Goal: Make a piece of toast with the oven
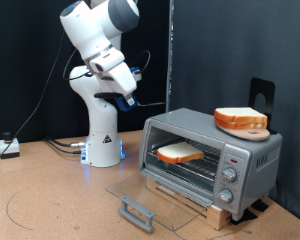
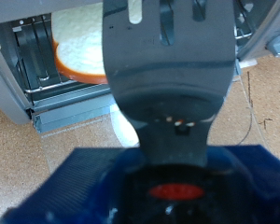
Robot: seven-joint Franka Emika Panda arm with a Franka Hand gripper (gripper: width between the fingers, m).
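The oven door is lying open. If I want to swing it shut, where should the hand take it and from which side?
Judging by its pose, take the grey bar handle at the free edge of the glass door. The door lies flat in front of the oven, hinged at the base, so come from the front, under the bar, and lift. The hand hangs above, off to the exterior view's left.

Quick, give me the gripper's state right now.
Gripper: raised beside the oven, holding a black slotted spatula; closed on it.
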